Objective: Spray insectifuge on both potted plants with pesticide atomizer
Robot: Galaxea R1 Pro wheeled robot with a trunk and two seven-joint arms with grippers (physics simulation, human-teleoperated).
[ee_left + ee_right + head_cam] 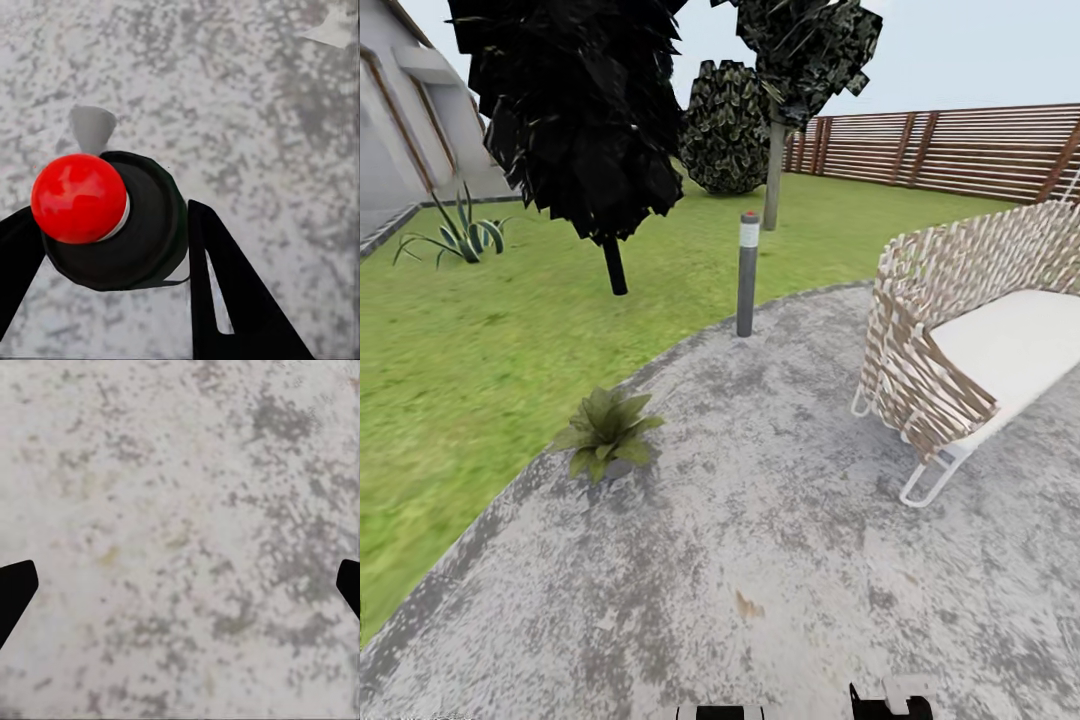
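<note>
Potted plant [605, 430] at patio [780, 560] edge — apparently unobstructed

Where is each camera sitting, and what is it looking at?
Head view: up on the robot's head, looking down over the stone patio toward a potted plant, bollard lamp and wicker sofa.
Left wrist view: by the left tool, looking down its fingers at the pesticide atomizer they clamp.
Right wrist view: by the right tool, open, facing patio.
All share the patio.
</note>
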